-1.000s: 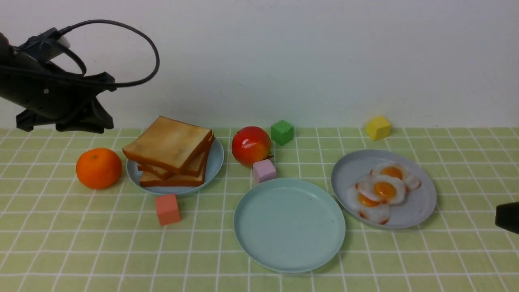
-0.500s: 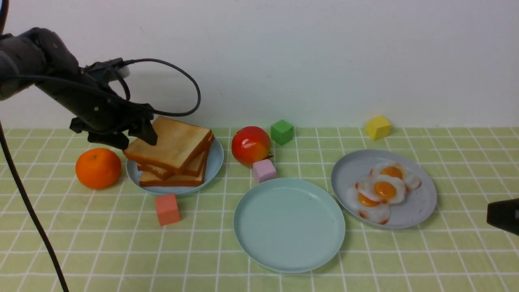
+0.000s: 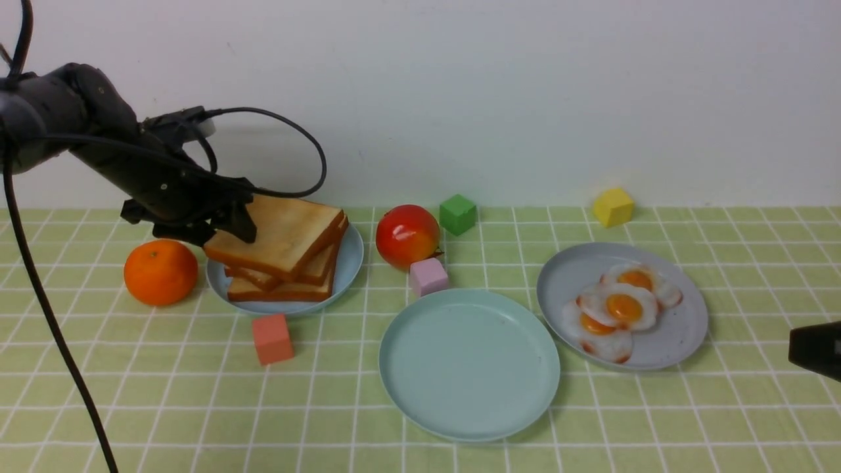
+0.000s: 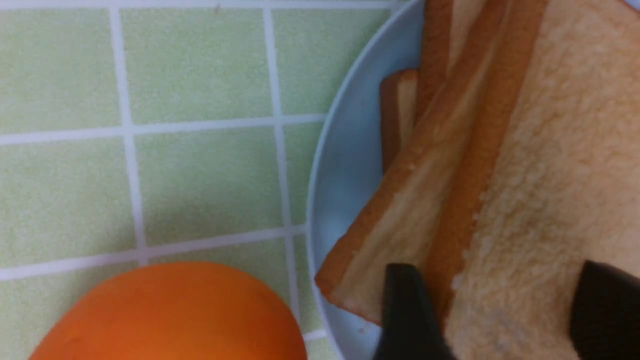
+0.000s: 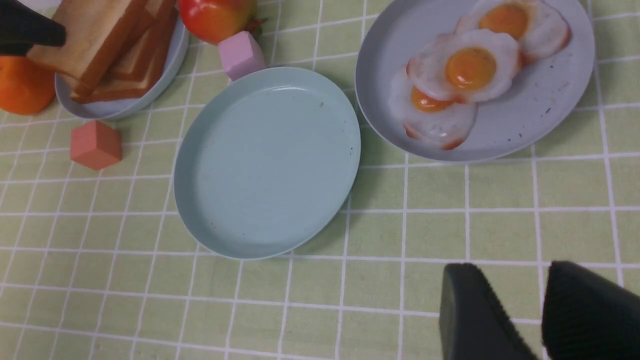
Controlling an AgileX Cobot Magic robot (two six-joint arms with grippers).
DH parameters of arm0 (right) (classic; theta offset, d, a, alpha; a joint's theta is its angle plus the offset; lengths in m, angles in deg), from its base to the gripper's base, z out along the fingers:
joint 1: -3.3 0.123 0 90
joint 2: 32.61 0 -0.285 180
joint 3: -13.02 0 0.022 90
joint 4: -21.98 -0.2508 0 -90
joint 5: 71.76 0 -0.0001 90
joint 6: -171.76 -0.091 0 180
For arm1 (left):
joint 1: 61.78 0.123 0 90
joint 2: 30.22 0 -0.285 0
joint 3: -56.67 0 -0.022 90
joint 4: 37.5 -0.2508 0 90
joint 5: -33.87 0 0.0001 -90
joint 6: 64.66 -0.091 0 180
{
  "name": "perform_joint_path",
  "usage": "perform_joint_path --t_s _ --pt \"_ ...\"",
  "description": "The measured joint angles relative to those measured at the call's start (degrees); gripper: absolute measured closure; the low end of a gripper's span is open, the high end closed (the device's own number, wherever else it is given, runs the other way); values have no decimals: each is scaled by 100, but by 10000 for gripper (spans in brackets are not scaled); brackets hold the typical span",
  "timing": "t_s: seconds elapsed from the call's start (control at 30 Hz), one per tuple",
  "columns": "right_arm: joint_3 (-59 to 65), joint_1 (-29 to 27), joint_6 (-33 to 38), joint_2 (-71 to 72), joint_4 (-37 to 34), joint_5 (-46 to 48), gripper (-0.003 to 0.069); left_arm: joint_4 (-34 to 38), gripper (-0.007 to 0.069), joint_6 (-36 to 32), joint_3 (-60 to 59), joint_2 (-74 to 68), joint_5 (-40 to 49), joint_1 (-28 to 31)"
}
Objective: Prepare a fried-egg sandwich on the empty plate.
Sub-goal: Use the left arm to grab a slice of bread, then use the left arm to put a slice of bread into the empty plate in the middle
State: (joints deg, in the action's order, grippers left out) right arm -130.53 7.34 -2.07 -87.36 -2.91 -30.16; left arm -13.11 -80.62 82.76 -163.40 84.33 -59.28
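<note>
Several golden-brown toast slices (image 3: 282,246) are stacked on a small light-blue plate (image 3: 348,263). My left gripper (image 3: 223,230) is open at the stack's left corner, with its fingers either side of the top slice (image 4: 550,165), one by the crust edge and one over the slice's top. Three toy fried eggs (image 3: 621,309) lie overlapping on the greyish-blue plate (image 3: 683,335). The large mint-teal plate (image 3: 470,368) stands empty at front centre, also in the right wrist view (image 5: 265,160). My right gripper (image 5: 515,280) is part open and empty, raised above the table at the right edge (image 3: 815,351).
An orange (image 3: 160,272) sits just left of the toast plate, under my left arm. A red apple (image 3: 407,235) and a pink cube (image 3: 428,276) lie between the toast plate and the mint plate. A salmon cube (image 3: 272,338), a green cube (image 3: 458,213) and a yellow cube (image 3: 612,206) lie around.
My left arm has swung right and down from the far left to the toast stack's corner. The right gripper has crept slightly inward. Nothing on the table has moved.
</note>
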Motion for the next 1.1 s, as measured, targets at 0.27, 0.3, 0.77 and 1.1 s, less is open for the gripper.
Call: perform_joint_path --t_s 0.27,0.3,0.77,1.1 --pt "0 0 0 0 -5 0 418 -114 588 -14 0 146 89 17" --pt "0 0 0 0 -5 0 418 -119 589 -14 0 217 174 17" --pt "0 0 0 0 13 -7 418 2940 589 -1743 -1277 971 1387 -1062" --pt "0 0 0 0 41 -46 418 2667 589 -1487 -2129 971 -67 -1911"
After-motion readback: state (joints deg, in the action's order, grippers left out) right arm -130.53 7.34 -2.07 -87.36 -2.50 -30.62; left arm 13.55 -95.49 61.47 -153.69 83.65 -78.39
